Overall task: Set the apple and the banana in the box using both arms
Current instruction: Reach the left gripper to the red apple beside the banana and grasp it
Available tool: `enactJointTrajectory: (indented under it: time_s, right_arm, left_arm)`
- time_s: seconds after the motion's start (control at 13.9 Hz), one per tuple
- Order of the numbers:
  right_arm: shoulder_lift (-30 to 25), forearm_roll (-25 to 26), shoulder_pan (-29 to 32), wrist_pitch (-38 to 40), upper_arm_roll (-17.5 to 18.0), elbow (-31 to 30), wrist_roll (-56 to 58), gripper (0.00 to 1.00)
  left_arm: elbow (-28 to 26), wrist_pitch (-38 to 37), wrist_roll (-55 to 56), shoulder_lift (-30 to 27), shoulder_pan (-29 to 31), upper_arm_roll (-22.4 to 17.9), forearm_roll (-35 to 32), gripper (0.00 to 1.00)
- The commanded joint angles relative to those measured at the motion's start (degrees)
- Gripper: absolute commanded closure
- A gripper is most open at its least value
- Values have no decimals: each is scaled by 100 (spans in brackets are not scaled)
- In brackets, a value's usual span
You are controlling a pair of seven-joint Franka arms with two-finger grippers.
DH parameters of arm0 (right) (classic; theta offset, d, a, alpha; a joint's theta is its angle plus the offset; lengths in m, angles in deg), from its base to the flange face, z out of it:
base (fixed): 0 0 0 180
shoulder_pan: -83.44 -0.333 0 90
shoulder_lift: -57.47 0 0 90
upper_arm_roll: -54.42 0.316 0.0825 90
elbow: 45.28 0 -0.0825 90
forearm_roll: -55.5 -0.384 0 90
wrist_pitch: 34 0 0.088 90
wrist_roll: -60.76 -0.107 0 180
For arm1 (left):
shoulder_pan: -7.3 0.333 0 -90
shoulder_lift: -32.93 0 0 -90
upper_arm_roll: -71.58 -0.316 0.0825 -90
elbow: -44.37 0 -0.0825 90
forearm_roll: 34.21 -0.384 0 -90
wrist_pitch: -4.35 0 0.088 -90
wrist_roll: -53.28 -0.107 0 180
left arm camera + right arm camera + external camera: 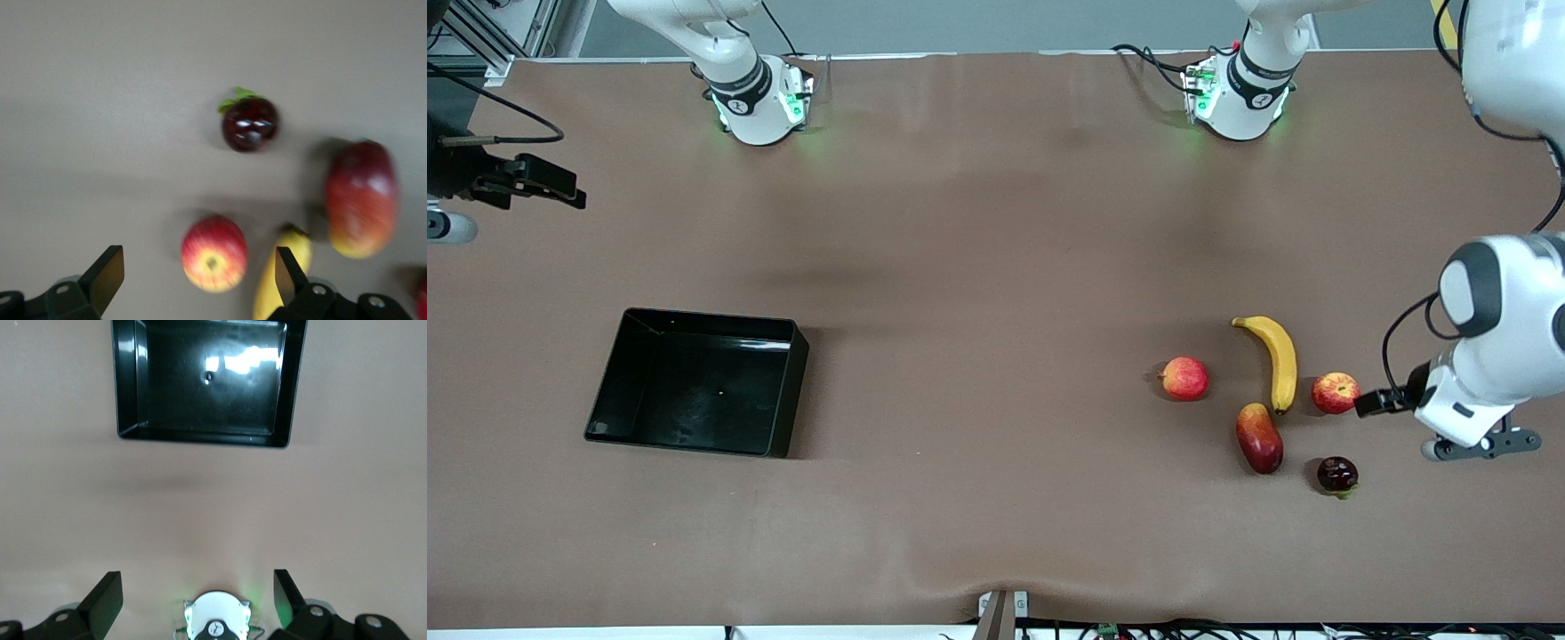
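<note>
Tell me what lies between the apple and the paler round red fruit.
The banana lies between the apple and the paler round fruit; the front view shows this.

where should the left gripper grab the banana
Grip the banana across its middle, coming straight down, jaws spanning its narrow width. It lies flat on the table, its length running toward the front camera, and it is slimmest crosswise. The apple and the mango crowd its lower end, so mid-body leaves more finger room. The open left gripper is beside the apple.
</note>
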Motion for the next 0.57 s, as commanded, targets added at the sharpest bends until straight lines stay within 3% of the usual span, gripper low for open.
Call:
enactJointTrajectory:
  time_s: [0.0,0.36,0.5]
  right_arm:
    - [-75,13,9,139,2,3,-15,0]
    - [-93,100,70,-168,-24,12,-15,0]
    - [-6,100,359,-449,-16,-15,-6,0]
  left_arm:
    - [73,406,18,354,91,37,-318,0]
    - [-23,416,395,574,13,73,-249,0]
    - [-155,416,484,574,-49,73,-249,0]
